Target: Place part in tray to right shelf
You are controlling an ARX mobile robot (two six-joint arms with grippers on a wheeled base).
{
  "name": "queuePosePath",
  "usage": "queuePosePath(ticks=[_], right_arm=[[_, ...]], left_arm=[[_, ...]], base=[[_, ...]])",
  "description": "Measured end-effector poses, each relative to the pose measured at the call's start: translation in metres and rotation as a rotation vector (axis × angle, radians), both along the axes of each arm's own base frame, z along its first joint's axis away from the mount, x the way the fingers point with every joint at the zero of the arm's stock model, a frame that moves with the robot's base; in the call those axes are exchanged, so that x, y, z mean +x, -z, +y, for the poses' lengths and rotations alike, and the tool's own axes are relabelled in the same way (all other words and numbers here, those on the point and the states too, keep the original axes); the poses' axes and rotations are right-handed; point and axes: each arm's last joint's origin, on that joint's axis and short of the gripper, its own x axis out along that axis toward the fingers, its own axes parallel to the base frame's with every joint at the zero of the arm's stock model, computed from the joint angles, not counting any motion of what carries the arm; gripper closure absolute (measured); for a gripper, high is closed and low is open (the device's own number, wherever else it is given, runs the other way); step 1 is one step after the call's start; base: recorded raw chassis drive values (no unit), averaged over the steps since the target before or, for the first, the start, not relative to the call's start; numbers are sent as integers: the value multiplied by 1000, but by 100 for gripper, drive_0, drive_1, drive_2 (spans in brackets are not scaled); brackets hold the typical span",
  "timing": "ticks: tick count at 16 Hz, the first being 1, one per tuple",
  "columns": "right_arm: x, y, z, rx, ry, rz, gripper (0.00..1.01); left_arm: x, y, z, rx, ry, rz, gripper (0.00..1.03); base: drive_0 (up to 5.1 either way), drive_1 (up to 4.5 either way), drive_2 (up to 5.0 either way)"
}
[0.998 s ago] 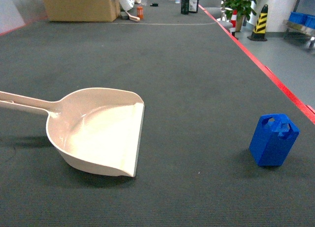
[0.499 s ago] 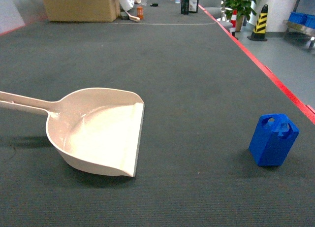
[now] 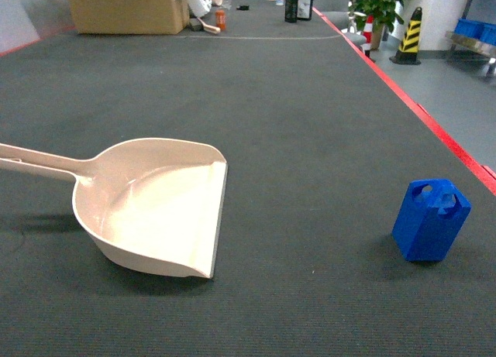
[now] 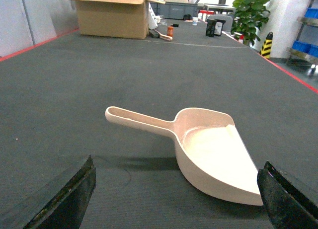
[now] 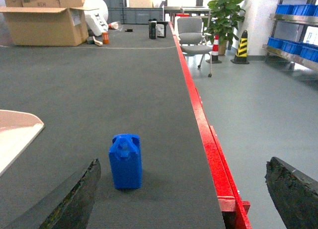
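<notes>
The part (image 3: pixel 430 220), a small blue jerrycan-shaped block, stands upright on the dark mat near the red right edge. The cream tray (image 3: pixel 155 210) lies at the left with its handle pointing left and its flat lip facing the part. My left gripper (image 4: pixel 176 201) is open just short of the tray (image 4: pixel 208 144), with nothing between its fingers. My right gripper (image 5: pixel 184 196) is open, and the part (image 5: pixel 125 161) stands ahead near its left finger (image 5: pixel 74 199). Neither gripper shows in the head view. The right shelf (image 5: pixel 298 45) with blue crates stands far off across the floor.
A red border (image 5: pixel 208 139) marks the table's right edge, with grey floor beyond it. A cardboard box (image 3: pixel 124 8) and small items sit at the far end. A chair (image 5: pixel 194 38), a potted plant (image 5: pixel 223 13) and a striped cone (image 5: pixel 242 45) stand on the floor.
</notes>
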Motion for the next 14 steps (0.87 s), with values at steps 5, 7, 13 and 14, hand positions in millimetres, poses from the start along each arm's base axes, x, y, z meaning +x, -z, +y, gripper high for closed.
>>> queuePosePath(ticks=[5,7,13,14], right_arm=[[0,0,0,0,0,0,3],[0,0,0,0,0,0,3],[0,0,0,0,0,0,3],[0,0,0,0,0,0,3]], left_arm=[[0,0,0,0,0,0,5],[0,0,0,0,0,0,5],[0,0,0,0,0,0,5],[0,0,0,0,0,0,5]], base=[[0,0,0],[0,0,0],[0,0,0],[0,0,0]])
